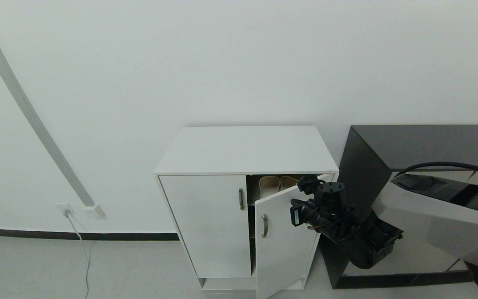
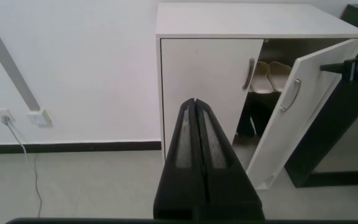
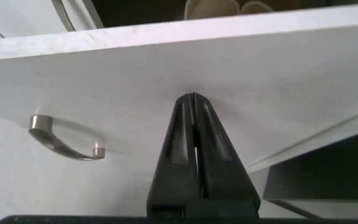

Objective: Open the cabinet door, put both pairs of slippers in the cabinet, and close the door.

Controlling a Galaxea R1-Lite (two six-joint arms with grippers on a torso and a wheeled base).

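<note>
The white cabinet [image 1: 243, 149] stands against the wall, its left door [image 1: 206, 224] shut and its right door [image 1: 282, 241] swung partly open. Beige slippers [image 1: 278, 184] sit on the upper shelf inside, seen through the gap. My right gripper [image 1: 306, 182] is shut, its tip against the outer face of the right door near the top edge. In the right wrist view the shut fingertips [image 3: 194, 99] touch the door panel [image 3: 166, 68] beside its metal handle [image 3: 67, 140]. My left gripper [image 2: 194, 102] is shut and holds nothing, well back from the cabinet [image 2: 247, 18].
A black glossy unit [image 1: 388, 149] stands right beside the cabinet, close behind the open door. A wall socket [image 1: 67, 209] with a hanging cable and a slanted conduit [image 1: 27, 108] are to the left. Open floor [image 1: 98, 270] lies in front.
</note>
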